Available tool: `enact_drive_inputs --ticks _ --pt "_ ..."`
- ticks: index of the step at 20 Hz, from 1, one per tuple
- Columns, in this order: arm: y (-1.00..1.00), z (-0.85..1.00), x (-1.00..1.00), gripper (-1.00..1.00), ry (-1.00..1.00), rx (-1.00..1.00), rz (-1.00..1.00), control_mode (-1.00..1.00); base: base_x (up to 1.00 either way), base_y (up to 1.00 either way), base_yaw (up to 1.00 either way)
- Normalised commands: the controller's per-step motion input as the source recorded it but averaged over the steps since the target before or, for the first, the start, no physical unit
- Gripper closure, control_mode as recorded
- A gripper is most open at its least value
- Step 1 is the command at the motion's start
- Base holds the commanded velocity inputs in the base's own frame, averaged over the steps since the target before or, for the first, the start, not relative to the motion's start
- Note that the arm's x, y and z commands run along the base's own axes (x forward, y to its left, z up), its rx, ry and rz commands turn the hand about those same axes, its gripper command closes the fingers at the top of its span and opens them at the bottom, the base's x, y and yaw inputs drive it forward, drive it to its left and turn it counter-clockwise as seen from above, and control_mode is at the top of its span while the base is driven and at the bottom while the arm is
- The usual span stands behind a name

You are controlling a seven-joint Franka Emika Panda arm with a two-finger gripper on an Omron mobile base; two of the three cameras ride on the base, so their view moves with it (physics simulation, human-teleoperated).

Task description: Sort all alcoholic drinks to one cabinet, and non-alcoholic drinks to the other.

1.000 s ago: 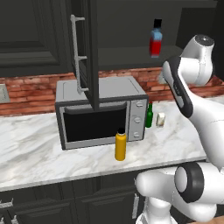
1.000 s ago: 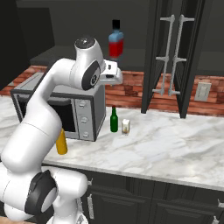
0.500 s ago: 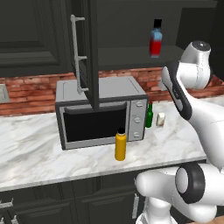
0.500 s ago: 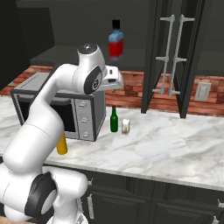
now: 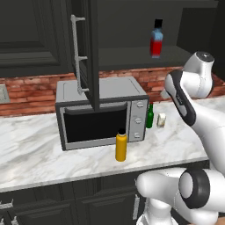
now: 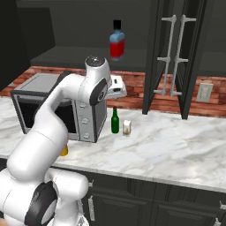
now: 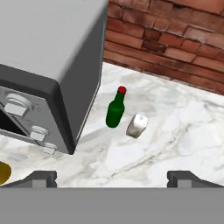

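While the gripper (image 7: 112, 177) is held above the marble counter (image 7: 175, 131) with jaws spread wide and nothing gripped, the green bottle (image 7: 116, 108) and the cream container (image 7: 137, 126) are seen just beside the microwave (image 7: 48, 65). The blue-red bottle (image 6: 117, 40) is placed in the open cabinet (image 6: 66, 55); the yellow-orange bottle (image 5: 121, 145) is stood before the microwave.

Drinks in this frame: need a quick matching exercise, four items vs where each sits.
1. blue-and-red bottle
2. green bottle
3. yellow-orange bottle
4. cream container

A. counter, in front of the microwave
B. open cabinet shelf
C. counter, just beside the microwave's side
D. counter, beside the green bottle, on its far side from the microwave

Pairs: 1-B, 2-C, 3-A, 4-D
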Motion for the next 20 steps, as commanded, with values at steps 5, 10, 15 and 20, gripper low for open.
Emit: enact_drive_inputs --ticks 5,10,15,20 --pt "-0.02 -0.32 0.07 -1.0 0.0 0.0 0.11 -1.0 0.0 0.0 0.0" --pt "0.0 -0.26 0.22 -1.0 0.05 0.0 0.15 -1.0 0.0 0.0 0.0" --pt "0.0 -0.06 0.18 -1.0 0.07 0.0 0.13 -1.0 0.0 0.0 0.0" --pt "-0.01 -0.08 0.16 -1.0 0.14 0.0 0.11 -1.0 0.0 0.0 0.0"
